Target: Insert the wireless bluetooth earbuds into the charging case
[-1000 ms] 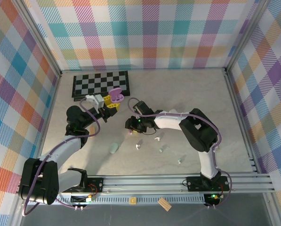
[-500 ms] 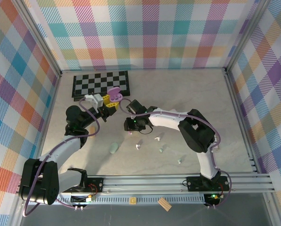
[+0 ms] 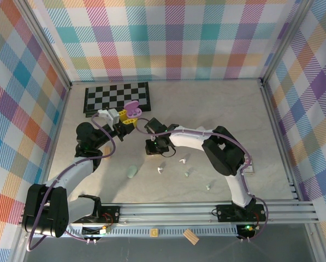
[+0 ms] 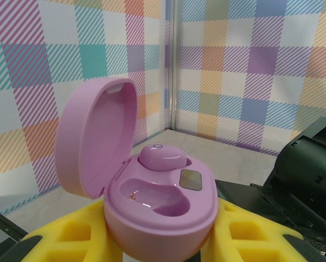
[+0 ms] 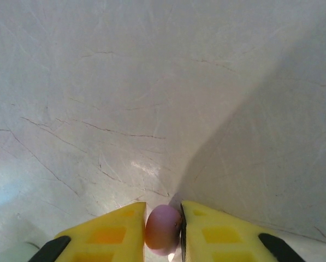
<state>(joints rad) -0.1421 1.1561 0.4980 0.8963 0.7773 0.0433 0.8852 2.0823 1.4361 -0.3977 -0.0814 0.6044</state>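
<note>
My left gripper [image 3: 128, 121] is shut on the base of an open purple charging case [image 4: 163, 218], held with its lid [image 4: 94, 142] up. One purple earbud [image 4: 161, 157] sits in the far slot, and the near slot [image 4: 152, 199] is empty. That case [image 3: 133, 110] hangs just left of my right gripper [image 3: 154, 147]. The right gripper [image 5: 163, 214] is shut on the other purple earbud [image 5: 163, 229], pinched between its yellow fingers [image 5: 113, 232] just above the tabletop. White earbuds [image 3: 159, 170] [image 3: 181, 161] and mint earbuds [image 3: 187, 174] [image 3: 208, 186] lie loose on the table.
A mint pebble-shaped case [image 3: 131, 172] lies near the front left of the loose earbuds. A folded checkerboard [image 3: 117, 97] sits at the back left behind the left gripper. A small wooden block [image 3: 191, 236] lies beyond the front rail.
My right gripper has closed on the purple earbud, barely moving from its place. The left arm has barely moved.
</note>
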